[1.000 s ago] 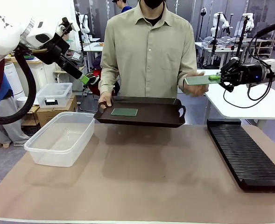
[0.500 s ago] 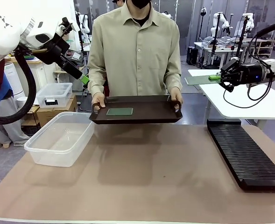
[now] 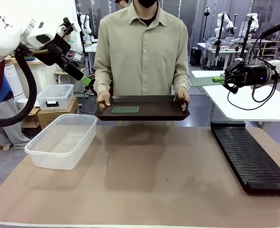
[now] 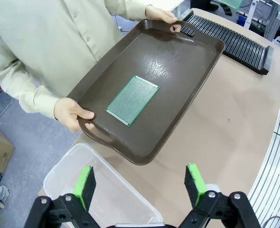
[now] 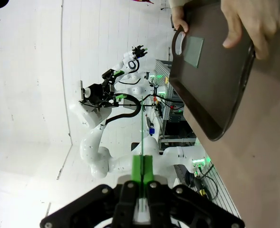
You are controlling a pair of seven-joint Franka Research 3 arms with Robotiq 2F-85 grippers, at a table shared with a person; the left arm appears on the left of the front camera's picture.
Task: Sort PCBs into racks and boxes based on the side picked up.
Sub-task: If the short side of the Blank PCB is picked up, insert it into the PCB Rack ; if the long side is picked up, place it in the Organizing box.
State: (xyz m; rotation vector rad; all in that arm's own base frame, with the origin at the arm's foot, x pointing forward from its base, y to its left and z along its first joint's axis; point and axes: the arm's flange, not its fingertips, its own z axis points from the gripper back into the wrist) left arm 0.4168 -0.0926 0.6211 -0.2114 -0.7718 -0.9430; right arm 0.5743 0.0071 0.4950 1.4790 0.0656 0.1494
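Mid-right, right gripper (image 3: 224, 79) pinches 1 thin PCB (image 3: 201, 81) by its edge; likely stiff and light. Left gripper (image 4: 142, 183) gapes wide.

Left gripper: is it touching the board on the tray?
Apart. Left wrist view: the left gripper hangs open, and the board lies flat on the tray, well beyond its pads.

A robotics lab: white workbenches (image 3: 273, 108) and cardboard boxes (image 3: 47, 118) behind the person (image 3: 142, 52).
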